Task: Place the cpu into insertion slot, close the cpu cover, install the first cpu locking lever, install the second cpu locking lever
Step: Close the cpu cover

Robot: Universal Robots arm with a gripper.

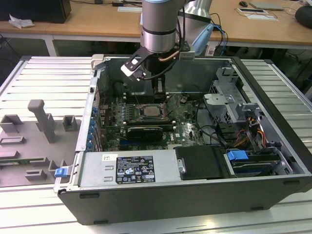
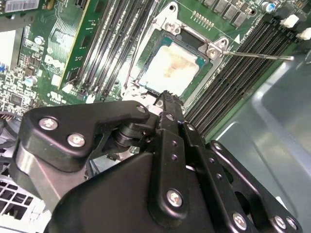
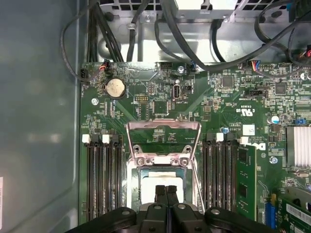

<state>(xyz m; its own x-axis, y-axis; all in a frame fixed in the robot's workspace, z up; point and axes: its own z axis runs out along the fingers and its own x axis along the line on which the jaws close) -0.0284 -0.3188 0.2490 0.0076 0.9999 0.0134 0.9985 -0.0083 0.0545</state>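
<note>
Pincer (image 3: 166, 189) sat closest to the lens in both wrist views: black links, screw heads, fingers pressed flat together with nothing between them. From the first wrist view I saw the tips hanging right over the near edge of the cpu (image 3: 162, 177). I couldn't tell whether they touched it.

The cpu was lying flat in the insertion slot (image 2: 210, 50), pale top up with a brownish smear across it. The cpu cover (image 3: 164, 127) stood flipped open at the far side of the socket, its window showing green circuit board (image 3: 146, 104) behind. One locking lever (image 2: 257, 56), a thin rod, stuck out sideways over the memory slots (image 2: 243, 73) in the second wrist view, not latched. More black memory slots flanked the socket on both sides. A coin cell (image 3: 115, 88) sat on the board beyond the cover.

From the exterior view I had the arm (image 1: 158, 24) coming straight down into the open computer case (image 1: 195, 204), which lay on its side on the ribbed metal counter (image 1: 44, 78). Grey fixtures (image 1: 41, 122) stood on the counter at the exterior view's left, right beside the case.
</note>
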